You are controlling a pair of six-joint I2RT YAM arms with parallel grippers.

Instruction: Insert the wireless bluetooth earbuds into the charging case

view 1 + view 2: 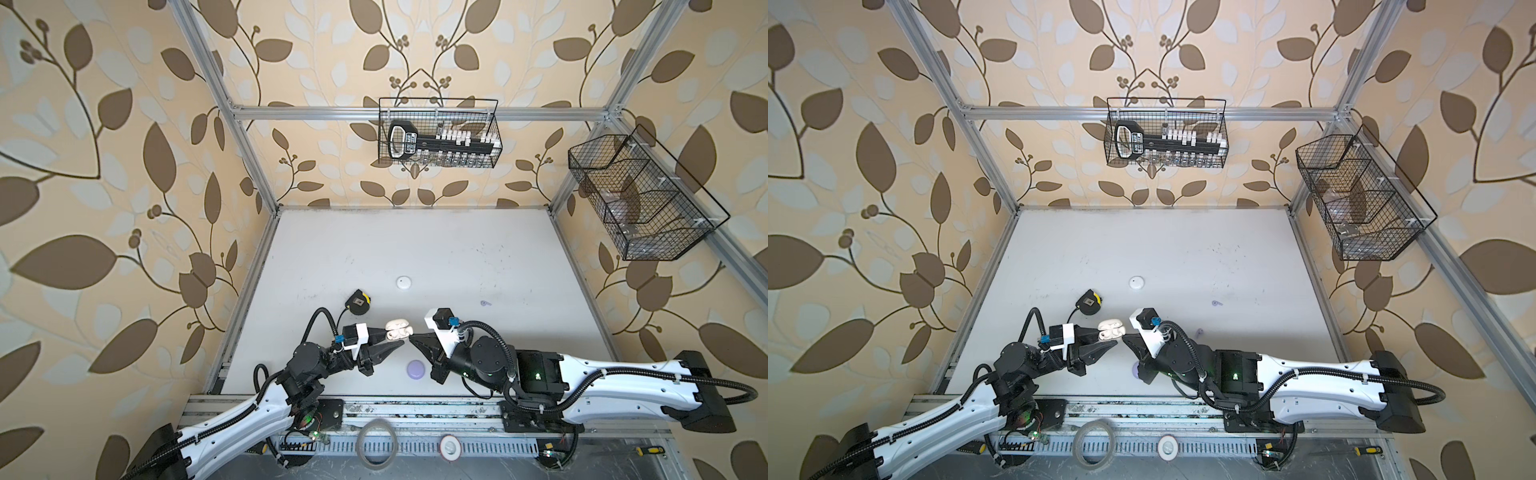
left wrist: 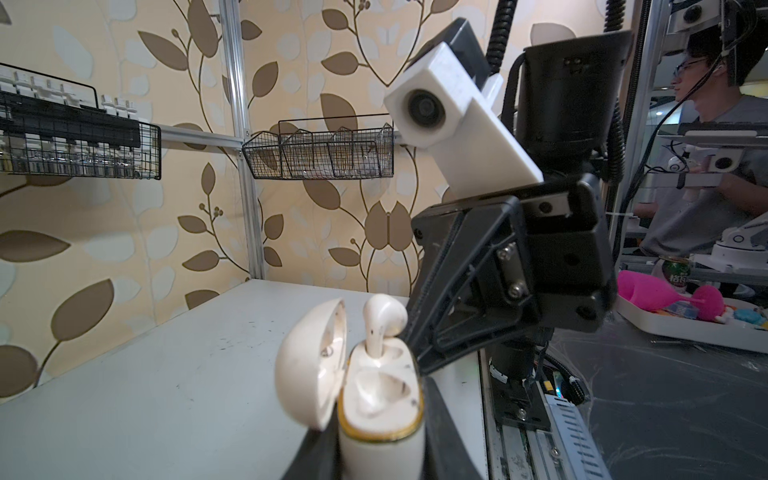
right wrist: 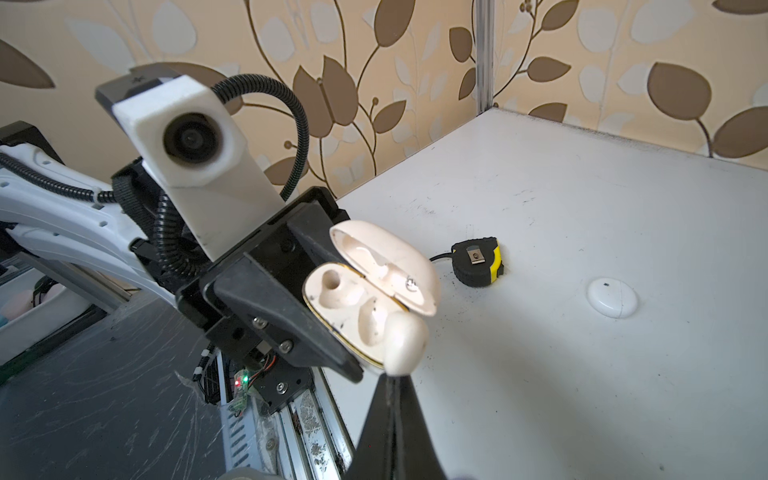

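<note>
Near worktop (image 1: 415, 249) front edge: left fingers (image 2: 438, 428) clamp open cream plastic charging case (image 2: 380, 415); right fingers (image 3: 392, 386) pinched shut on cream stemmed earbud (image 2: 384, 320), stem partly socketed. Risk: tilted push jams stem, twists case loose.

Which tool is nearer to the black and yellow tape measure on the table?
Left. The left tool, gripping the open charging case, is close to the tape measure; the right tool is beyond the case, farther away.
</note>
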